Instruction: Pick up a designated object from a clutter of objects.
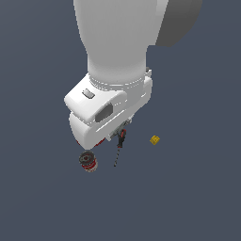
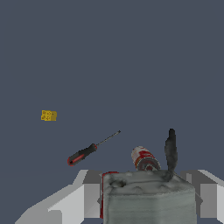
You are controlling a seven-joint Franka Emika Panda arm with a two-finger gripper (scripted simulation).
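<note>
In the wrist view my gripper (image 2: 148,181) is shut on the grey-blue piece (image 2: 148,199). It fills the gap between the two pale fingers (image 2: 85,194), and its dark stem (image 2: 170,151) sticks up past them. The piece looks large and close, while the clutter lies far below. The red-and-black-handled screwdriver (image 2: 87,151) (image 1: 120,145), the small can (image 2: 144,158) (image 1: 88,161) and the tiny yellow block (image 2: 48,115) (image 1: 155,140) rest on the dark surface. In the exterior view the white hand (image 1: 106,115) hides the fingers and the piece.
A red sliver of the fluted bowl (image 1: 100,142) shows under the hand, and as a red strip (image 2: 102,192) beside the held piece. The arm's large white body (image 1: 117,37) covers the upper middle of the exterior view.
</note>
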